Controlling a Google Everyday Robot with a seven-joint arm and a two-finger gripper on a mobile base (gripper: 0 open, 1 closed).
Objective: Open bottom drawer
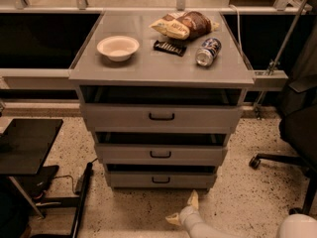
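Note:
The bottom drawer [161, 179] is the lowest and narrowest of three grey drawer fronts in the grey cabinet, with a small black bar handle [160, 180] at its middle. My gripper [181, 209] is low over the speckled floor, in front of and slightly right of that drawer, a short way below its handle. Its two cream fingers are spread apart, one [193, 200] pointing up toward the drawer and one pointing left, with nothing between them. The arm runs off to the lower right.
The mid-sized drawer [160, 154] and top drawer [161, 117] sit above. On the cabinet top are a white bowl [118, 47], chip bag [184, 25], black packet [170, 47] and can [208, 51]. An office chair [297, 133] stands right, a black stand [29, 148] left.

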